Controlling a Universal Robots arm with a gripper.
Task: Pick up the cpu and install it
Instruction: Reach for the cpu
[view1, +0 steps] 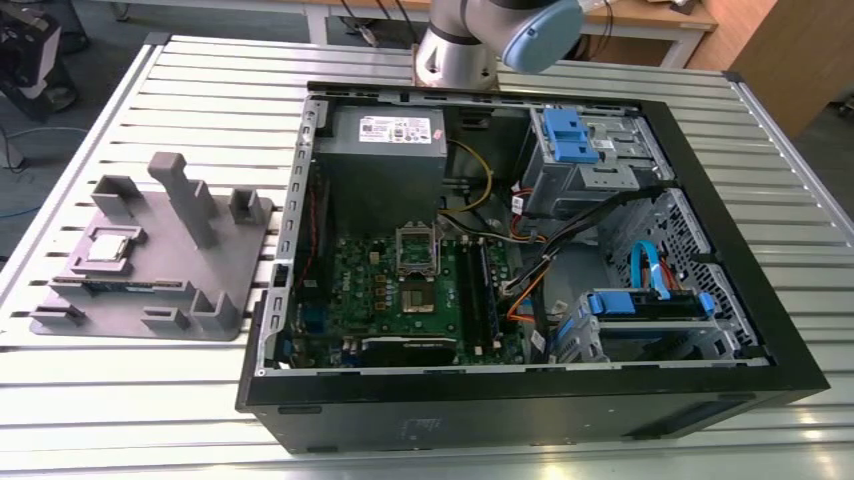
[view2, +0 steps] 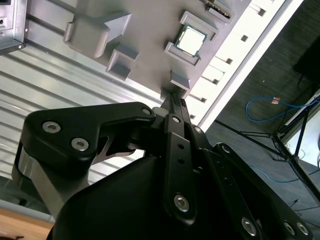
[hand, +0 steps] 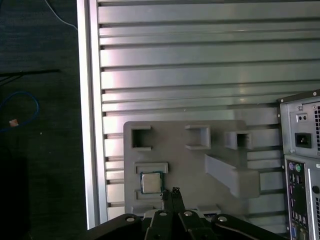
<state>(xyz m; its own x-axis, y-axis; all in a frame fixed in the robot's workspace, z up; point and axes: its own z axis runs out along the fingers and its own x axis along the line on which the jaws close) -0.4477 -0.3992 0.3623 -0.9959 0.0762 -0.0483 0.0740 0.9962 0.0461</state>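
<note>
The cpu (view1: 110, 246) lay flat, metal top up, in a square recess of the grey moulded tray (view1: 154, 275) at the exterior view's left, the recess walls keeping it squared for a pick. In both wrist views the gripper (hand: 172, 194) hung above the tray, near the chip but apart from it. Its fingers looked pressed together and empty. The motherboard socket (view1: 418, 250) waited inside the open computer case (view1: 534, 390).

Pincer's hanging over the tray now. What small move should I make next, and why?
Probably shift the pincer sideways until it is centred over the cpu. In the first wrist view its closed tips sit over bare grey tray beside the cpu, which lies untouched in its recess.
</note>
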